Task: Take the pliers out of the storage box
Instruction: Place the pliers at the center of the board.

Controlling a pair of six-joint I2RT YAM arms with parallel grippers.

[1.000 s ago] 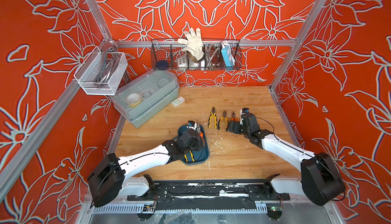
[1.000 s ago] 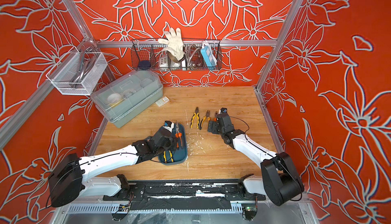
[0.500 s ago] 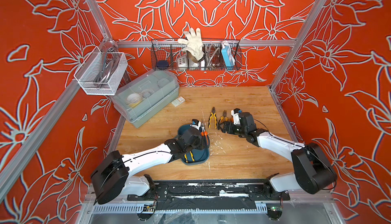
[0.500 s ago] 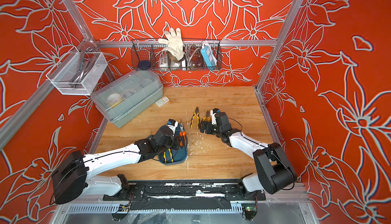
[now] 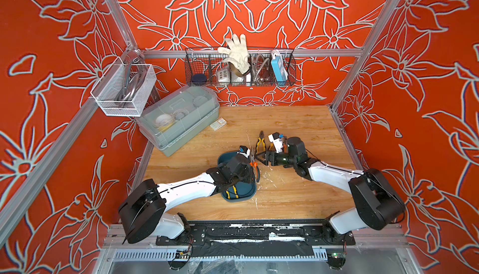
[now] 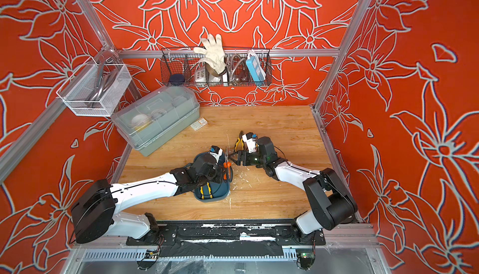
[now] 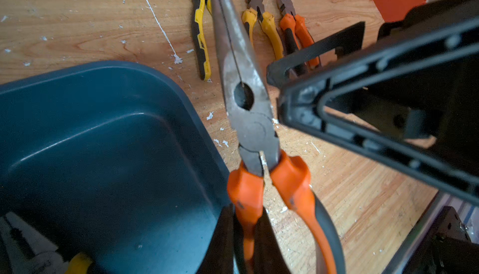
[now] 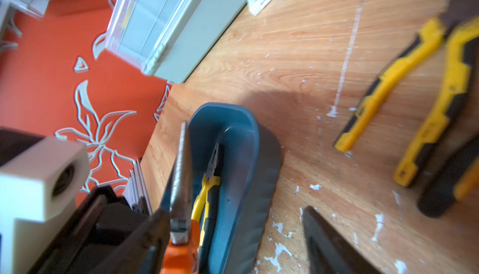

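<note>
- Your left hand (image 7: 246, 241) is clamped on the handles of the long-nosed orange-and-black-handled steel pliers (image 7: 252, 120), raised at the right rim of the shallow dark teal plastic storage box (image 7: 191, 109).
- Your right hand (image 5: 259, 158) is moving in spread, its fingers just right of the nose. This looks like a handover: close on the metal, then release the left.
- A second ago the right hand sat further right, at the three pliers (image 7: 269, 29) laid on the wooden desk (image 5: 285, 125).
- One yellow-handled pair (image 8: 207, 189) lies in the box.
</note>
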